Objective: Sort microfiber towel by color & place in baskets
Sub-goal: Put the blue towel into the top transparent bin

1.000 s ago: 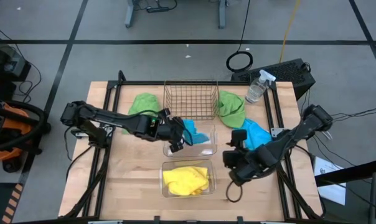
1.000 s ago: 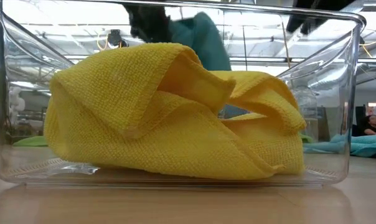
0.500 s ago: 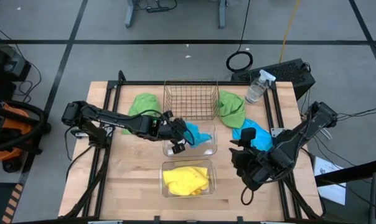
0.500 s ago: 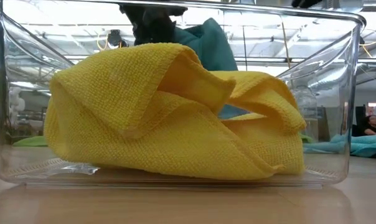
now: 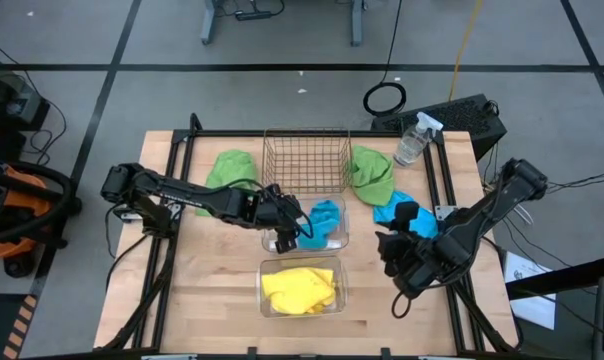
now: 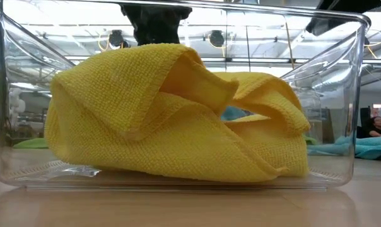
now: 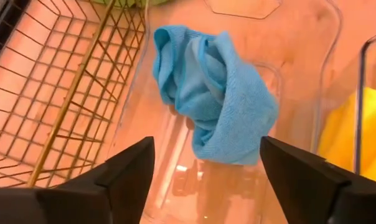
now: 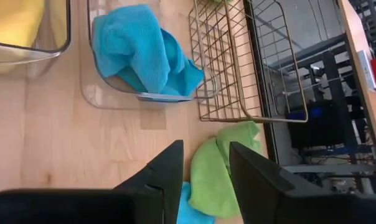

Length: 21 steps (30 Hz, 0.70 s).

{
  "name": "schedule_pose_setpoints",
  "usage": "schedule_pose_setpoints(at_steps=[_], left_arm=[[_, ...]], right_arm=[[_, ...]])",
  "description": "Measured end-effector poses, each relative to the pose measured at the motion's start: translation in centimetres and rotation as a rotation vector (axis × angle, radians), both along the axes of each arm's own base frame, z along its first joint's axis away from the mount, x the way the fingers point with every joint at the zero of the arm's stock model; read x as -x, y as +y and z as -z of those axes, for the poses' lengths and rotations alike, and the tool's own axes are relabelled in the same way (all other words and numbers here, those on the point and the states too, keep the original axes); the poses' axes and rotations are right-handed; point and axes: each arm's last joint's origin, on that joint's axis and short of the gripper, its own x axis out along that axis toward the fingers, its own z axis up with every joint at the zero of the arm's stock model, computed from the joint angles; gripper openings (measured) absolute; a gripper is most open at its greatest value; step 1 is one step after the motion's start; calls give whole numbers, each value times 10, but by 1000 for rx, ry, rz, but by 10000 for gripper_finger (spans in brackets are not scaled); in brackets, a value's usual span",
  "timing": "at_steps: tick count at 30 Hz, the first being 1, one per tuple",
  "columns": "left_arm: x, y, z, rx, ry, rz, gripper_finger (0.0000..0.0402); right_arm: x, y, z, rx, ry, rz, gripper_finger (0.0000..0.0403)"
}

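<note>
1. Green towel [image 5: 229, 166] lies on the surface [image 5: 212, 290], left of the wire basket [image 5: 304, 160].
2. Left hand [image 5: 294, 232] spreads wide above the middle clear basket [image 5: 338, 236]; a blue towel [image 5: 325, 217] lies inside, released.
3. Yellow towels [image 5: 299, 288] fill the near basket [image 5: 265, 303].
4. Right hand [image 5: 394, 246], fingers narrowly parted and empty, hovers beside another blue towel [image 5: 392, 212].

Two green towels [image 5: 232, 165] [image 5: 371, 172] counted; two blue towels [image 5: 325, 218] [image 5: 402, 212]; yellow towels [image 5: 299, 288] bunched, number unclear. Three baskets: one wire [image 5: 306, 160], two clear plastic [image 5: 338, 238] [image 5: 266, 300]. One spray bottle [image 5: 414, 138].
</note>
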Motion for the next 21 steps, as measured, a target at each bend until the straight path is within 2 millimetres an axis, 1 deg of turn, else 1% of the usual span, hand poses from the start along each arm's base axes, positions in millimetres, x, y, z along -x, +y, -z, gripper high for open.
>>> schedule_pose_setpoints(at_steps=[4,8,12,15,21], left_arm=[[-1,-2,-1,8,-9,15,299],[-5,-3,-4,-6,-57,42,299],[-8,-3,-7,-18,-102,54,299],[-11,-5,-9,-31,-138,68,299],[-14,-22,-15,-88,-205,165,299]], right_arm=[[4,-3,1,-19,-27,0,116],[6,-6,4,-33,-51,-1,116],[9,-8,13,-45,-51,12,116],[11,-9,19,-68,-67,58,116],[16,-12,31,-143,-101,172,116]])
